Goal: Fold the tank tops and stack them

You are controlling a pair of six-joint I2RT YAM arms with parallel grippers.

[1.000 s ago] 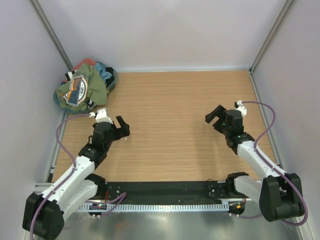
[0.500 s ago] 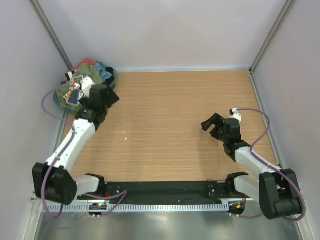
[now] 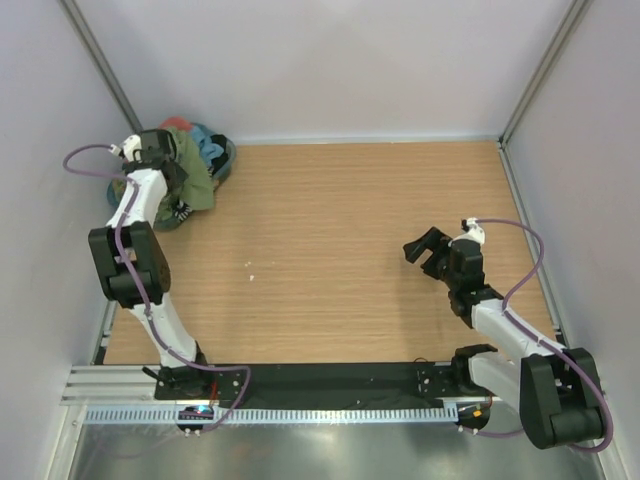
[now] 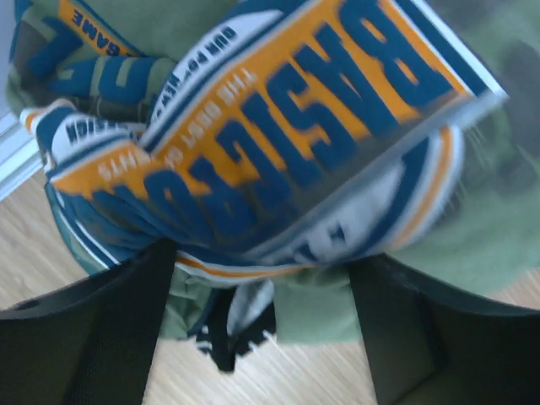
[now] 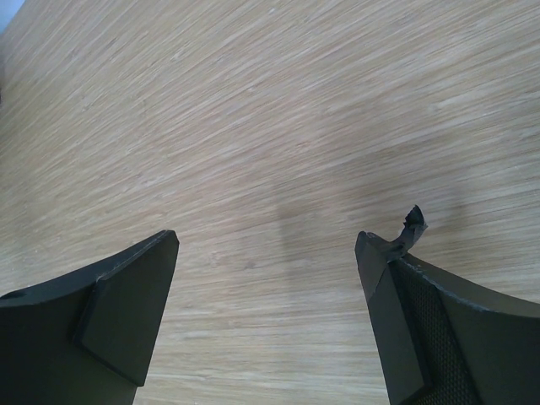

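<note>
Wooden table: one olive tank top, one striped tank top, far-left corner. Left gripper spread astride olive cloth; right gripper spread above wood.

The olive green tank top has a printed patch in orange, dark blue and white, with dark blue letters on the orange bands. The striped tank top is black and white. The heap has also 1 salmon-red garment and 1 light blue garment. The table is light brown wood grain. The 2 arms are white with black joints.
</note>
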